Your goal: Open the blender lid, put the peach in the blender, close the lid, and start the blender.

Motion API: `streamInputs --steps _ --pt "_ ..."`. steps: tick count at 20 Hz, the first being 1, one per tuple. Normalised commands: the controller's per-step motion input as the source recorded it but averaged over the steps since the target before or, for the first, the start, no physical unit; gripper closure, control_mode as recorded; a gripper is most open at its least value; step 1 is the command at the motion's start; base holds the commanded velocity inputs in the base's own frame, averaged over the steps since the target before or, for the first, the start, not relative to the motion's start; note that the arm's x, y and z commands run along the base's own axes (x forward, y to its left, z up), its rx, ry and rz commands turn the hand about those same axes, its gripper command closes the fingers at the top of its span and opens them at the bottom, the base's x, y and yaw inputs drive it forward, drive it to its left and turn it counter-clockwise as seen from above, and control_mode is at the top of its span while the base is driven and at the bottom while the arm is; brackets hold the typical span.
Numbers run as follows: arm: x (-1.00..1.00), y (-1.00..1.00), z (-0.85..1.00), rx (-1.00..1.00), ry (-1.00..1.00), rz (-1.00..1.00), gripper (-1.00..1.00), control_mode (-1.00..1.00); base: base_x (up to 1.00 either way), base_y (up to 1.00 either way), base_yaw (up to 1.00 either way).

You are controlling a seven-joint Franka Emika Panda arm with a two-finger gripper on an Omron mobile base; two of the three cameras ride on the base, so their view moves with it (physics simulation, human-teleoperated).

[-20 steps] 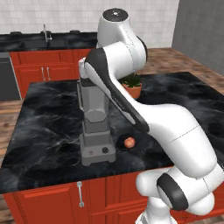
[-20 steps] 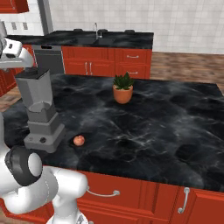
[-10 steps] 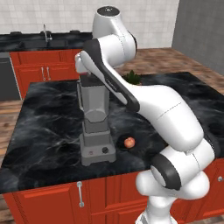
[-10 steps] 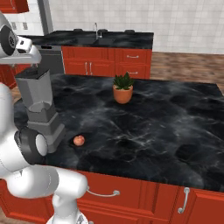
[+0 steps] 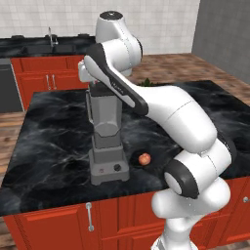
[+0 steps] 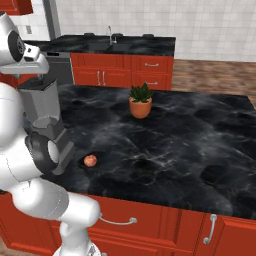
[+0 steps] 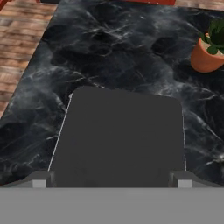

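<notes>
Tall grey blender (image 5: 107,141): grey base, black knob, translucent grey jar.
Flat dark grey squarish blender lid (image 7: 120,138): uniform dark grey.
Small round orange-red peach (image 5: 144,158): orange-red.
Counter (image 6: 190,145): black, white-veined marble.
Round terracotta plant pot (image 6: 140,107): orange; green leaves.
Cabinet fronts (image 6: 165,222): red.

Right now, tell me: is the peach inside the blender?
No, the peach lies on the black counter beside the blender base.

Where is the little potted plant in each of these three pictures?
Left base view: the potted plant just peeks out behind the arm, upper middle.
Right base view: middle of the counter, above centre.
Hand view: top right corner.
Shared landmark: the blender on the same black counter.
</notes>
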Motion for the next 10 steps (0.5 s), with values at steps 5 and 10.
streamInputs --steps 5,10 --pt "0.17 0.0 -0.09 0.0 0.0 0.02 -1.0 -1.0 0.0 0.0 0.0" --pt "0.12 0.0 -0.02 0.0 0.0 0.0 -1.0 -1.0 0.0 0.0 0.0"
